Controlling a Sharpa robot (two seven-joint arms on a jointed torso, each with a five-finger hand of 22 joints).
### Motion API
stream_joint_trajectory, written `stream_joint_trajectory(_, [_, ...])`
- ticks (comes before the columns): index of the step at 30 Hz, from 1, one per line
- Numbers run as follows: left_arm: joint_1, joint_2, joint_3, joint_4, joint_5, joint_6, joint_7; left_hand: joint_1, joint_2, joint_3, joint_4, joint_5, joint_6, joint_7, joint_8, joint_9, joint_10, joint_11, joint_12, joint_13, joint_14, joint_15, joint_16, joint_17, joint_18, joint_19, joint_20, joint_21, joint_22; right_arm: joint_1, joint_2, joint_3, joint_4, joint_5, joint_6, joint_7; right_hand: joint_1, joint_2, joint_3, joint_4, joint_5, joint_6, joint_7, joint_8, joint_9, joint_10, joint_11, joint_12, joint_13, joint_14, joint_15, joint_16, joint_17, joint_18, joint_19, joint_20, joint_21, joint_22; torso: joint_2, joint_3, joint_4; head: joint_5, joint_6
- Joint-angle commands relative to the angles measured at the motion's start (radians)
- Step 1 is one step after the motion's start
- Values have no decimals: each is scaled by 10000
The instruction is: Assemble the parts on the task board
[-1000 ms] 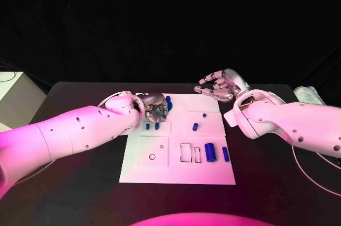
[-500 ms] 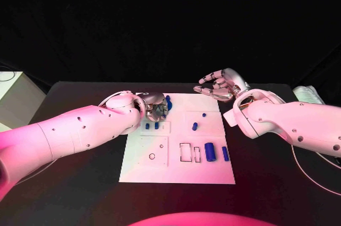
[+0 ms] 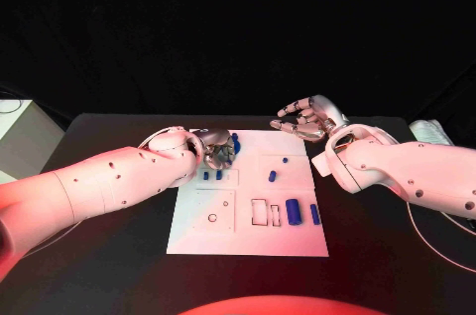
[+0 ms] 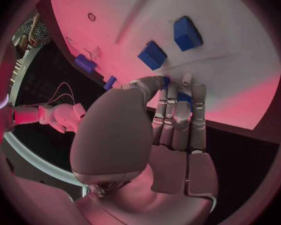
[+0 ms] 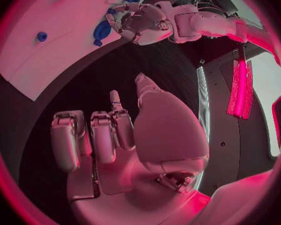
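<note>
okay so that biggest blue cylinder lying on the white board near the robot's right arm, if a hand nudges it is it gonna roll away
Probably yes: the blue cylinder lies on its side on the flat task board, so a sideways nudge would likely roll it. It looks rigid and smooth, perhaps slippery to pinch. The smaller blue part beside it might stop it.

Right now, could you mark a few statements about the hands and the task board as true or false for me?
1. The left hand is over the far left part of the task board. True.
2. The right hand holds a blue part. False: it holds nothing, hovering beyond the board's far right corner.
3. A large blue cylinder lies near the board's right edge. True.
4. The board lies on a white table. False: the table is black.
</note>
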Motion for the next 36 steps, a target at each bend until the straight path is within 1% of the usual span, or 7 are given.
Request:
stream_joint_trajectory(1, [-87,13,-48,-7,82,-5,152,5,106,243,-151,12,144,9,23,81,262,-42,-237,-63,218,-27,87,144,19,162,-37,217,240,-3,7,3,17,-56,140,110,24,63,-64,16,21,-26,-57,45,9,-29,-9,-6,1557,887,-37,-62,2084,8,745,-25,-27,2230,-4,-2,0,5,7])
stream_joint_trajectory(9, [-101,-206,-24,159,259,-753,362,-298,52,786,-624,16,379,10,-101,259,938,-100,-1013,-147,656,-105,178,427,-84,591,-131,775,862,-3,6,3,20,-56,144,111,26,75,-66,17,21,-20,-59,53,12,-21,-11,1,1561,888,-39,-63,2085,5,752,-27,-16,2239,10,-12,-3,0,49])
stream_joint_trajectory(17, [-97,-703,269,592,728,-1015,513,-426,32,823,-669,2,409,8,-130,295,1021,-101,-1159,-146,737,-106,199,487,-105,680,-136,850,957,-3,-17,3,18,-59,140,107,26,75,-66,17,21,-20,-59,53,12,-21,-11,1,1561,888,-39,-63,2085,5,752,-27,-16,2239,-25,-6,17,-24,48])
stream_joint_trajectory(20, [-87,-958,375,827,919,-955,537,-508,23,827,-684,-5,435,3,-140,319,1074,-105,-1231,-140,783,-106,213,528,-116,723,-136,879,1000,-3,-27,3,18,-61,141,105,26,75,-66,17,21,-20,-59,53,12,-21,-11,1,1561,888,-39,-63,2085,5,752,-27,-16,2239,-28,-8,17,-17,46])
stream_joint_trajectory(25, [-67,-1356,473,1178,1102,-835,517,-574,13,819,-690,-16,451,-4,-148,336,1109,-110,-1284,-135,799,-108,218,528,-117,725,-134,877,1000,-3,-52,3,21,-62,142,99,26,75,-66,17,21,-20,-59,53,12,-21,-11,1,1561,888,-39,-63,2085,5,752,-27,-16,2239,-22,-12,24,7,49])
stream_joint_trajectory(29, [-63,-1548,503,1293,1180,-725,485,-647,0,804,-690,-21,454,-8,-163,352,1132,-110,-1343,-131,799,-106,217,505,-117,721,-134,868,995,-3,-63,3,22,-62,147,95,26,75,-66,17,21,-20,-59,53,12,-21,-11,1,1561,888,-39,-63,2085,5,752,-27,-16,2239,-16,-24,34,15,47])
stream_joint_trajectory(36, [-61,-1721,516,1284,1222,-203,334,-673,-1,800,-688,-22,460,-9,-166,359,1143,-110,-1362,-129,802,-106,218,503,-118,725,-133,867,998,-3,-72,3,14,-66,155,88,26,75,-66,17,21,-20,-59,53,12,-21,-11,1,1561,888,-39,-63,2085,5,752,-27,-16,2239,-6,-16,9,62,31])
